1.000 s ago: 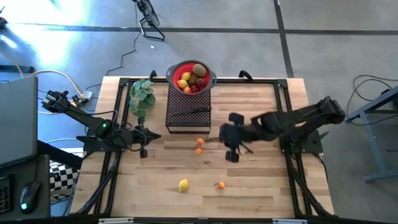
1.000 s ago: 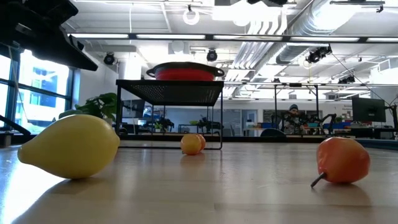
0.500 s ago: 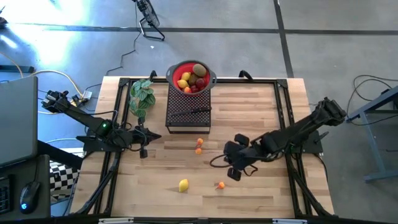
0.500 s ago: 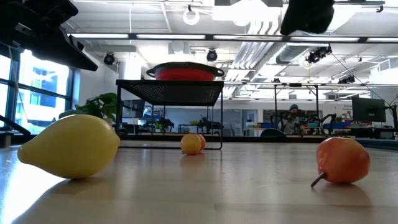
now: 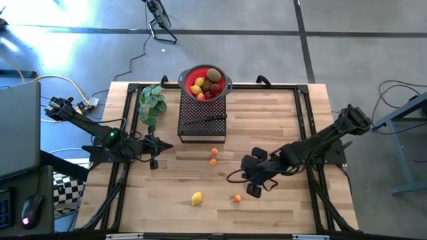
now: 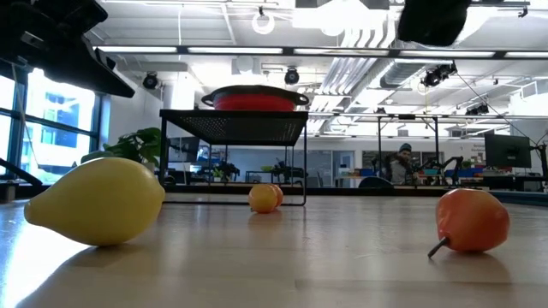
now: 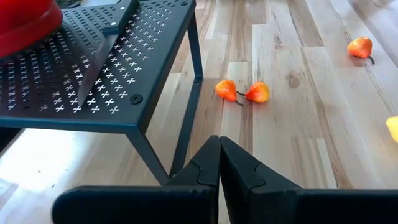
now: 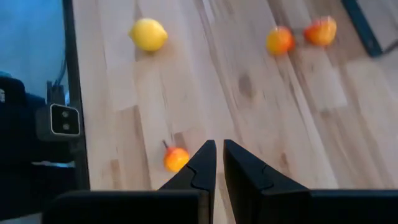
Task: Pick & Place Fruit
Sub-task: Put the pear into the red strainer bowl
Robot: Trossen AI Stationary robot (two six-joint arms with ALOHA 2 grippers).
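Note:
A single small orange fruit (image 5: 236, 198) (image 8: 176, 158) lies on the wooden table near its front edge, and a yellow lemon (image 5: 197, 198) (image 6: 98, 201) lies to its left. Two more orange fruits (image 5: 213, 157) (image 7: 242, 91) lie side by side near the table's middle. A red bowl (image 5: 205, 81) with several fruits stands on a black perforated stand (image 5: 202, 123). My right gripper (image 5: 253, 191) (image 8: 214, 163) hovers shut, just right of and above the single orange fruit. At the table's left, beside the stand, my left gripper (image 5: 154, 162) (image 7: 219, 158) rests shut.
A black-handled knife (image 5: 207, 120) lies on the stand in front of the bowl. A green leafy plant (image 5: 151, 103) stands left of the stand. Black rails (image 5: 303, 120) frame the table. Bare wood lies between the fruits and to the right.
My right gripper has swung from the table's middle toward the near edge and come down, rolling at the wrist, and now hangs by the single orange fruit. Its fingers have stayed shut. No fruit has moved.

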